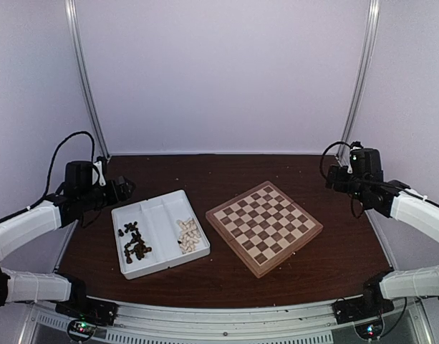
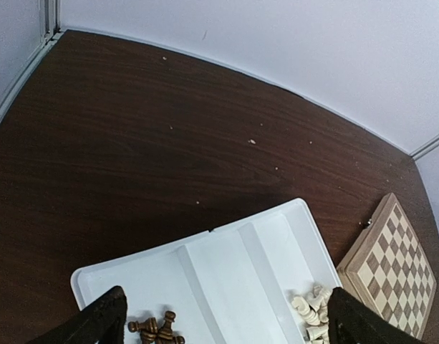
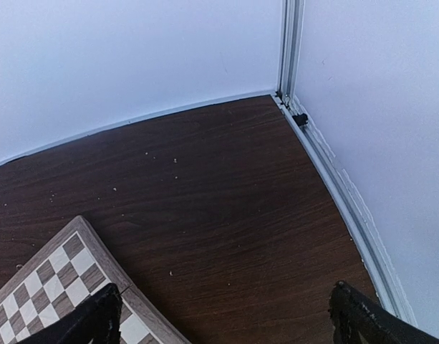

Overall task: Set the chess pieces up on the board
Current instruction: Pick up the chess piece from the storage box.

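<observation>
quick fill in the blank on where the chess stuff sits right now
The chessboard holds ___ pieces.
The dark brown pieces lie in the ___ compartment of the white tray.
The cream pieces lie in its ___ compartment.
The left gripper and right gripper are both ___.
Missing: no; left; right; open.

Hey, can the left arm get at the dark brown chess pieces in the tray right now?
Probably yes. The left gripper hangs open close by the white tray, the dark brown pieces lie loose in its left compartment, and nothing stands between them.
</observation>
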Tool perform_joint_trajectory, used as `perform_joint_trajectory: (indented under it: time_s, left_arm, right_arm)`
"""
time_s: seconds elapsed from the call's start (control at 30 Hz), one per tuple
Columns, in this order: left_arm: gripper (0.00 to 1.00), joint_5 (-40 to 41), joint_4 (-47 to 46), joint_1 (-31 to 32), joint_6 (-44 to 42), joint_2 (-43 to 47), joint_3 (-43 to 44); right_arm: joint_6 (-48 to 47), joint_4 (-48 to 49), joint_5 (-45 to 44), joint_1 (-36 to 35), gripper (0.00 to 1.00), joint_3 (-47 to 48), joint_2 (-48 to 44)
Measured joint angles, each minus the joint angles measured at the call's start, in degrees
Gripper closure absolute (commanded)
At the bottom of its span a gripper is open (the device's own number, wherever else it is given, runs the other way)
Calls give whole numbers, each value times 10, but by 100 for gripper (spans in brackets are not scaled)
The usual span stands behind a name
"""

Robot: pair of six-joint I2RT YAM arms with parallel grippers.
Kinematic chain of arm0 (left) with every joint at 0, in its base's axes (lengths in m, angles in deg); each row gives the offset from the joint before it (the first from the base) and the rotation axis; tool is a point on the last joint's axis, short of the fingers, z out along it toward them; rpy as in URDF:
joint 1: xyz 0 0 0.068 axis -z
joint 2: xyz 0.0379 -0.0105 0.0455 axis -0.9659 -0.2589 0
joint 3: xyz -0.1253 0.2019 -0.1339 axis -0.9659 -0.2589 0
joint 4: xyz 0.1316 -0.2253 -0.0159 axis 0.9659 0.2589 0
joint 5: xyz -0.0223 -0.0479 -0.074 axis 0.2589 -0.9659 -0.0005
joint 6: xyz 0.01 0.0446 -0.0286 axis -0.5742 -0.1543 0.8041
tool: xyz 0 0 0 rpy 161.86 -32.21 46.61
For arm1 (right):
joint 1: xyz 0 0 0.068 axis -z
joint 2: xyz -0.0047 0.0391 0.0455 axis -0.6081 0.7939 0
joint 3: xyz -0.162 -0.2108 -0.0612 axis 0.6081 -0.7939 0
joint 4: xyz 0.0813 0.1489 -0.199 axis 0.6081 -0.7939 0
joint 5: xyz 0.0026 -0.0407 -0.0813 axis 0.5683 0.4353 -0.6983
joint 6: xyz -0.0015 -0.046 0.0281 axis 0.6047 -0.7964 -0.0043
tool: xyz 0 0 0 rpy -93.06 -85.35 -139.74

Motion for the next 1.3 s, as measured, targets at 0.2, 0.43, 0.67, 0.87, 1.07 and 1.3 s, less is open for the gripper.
perform_joint_trajectory:
  time_s: [0.2,0.43,0.67,0.87,1.07,1.3]
  left_arm:
    - [2,28,34,0,33,40,-23]
    - [2,-31,15,0,27,63,-75]
    - [10,-82,19,58,-17,2,-47]
    - [3,-94,20,109,-68,-35,-2]
    - [2,-166,2,138,-140,-69,0]
    - [3,-135,29,210,-216,-98,39]
  right_arm:
    - [20,-24,-6,1,0,0,21]
    - [9,-21,18,3,0,-6,25]
    - [-5,-5,82,2,0,-12,52]
    - [-10,9,126,2,0,-10,75]
    - [-20,13,148,2,0,-1,91]
    - [-29,14,163,2,0,10,93]
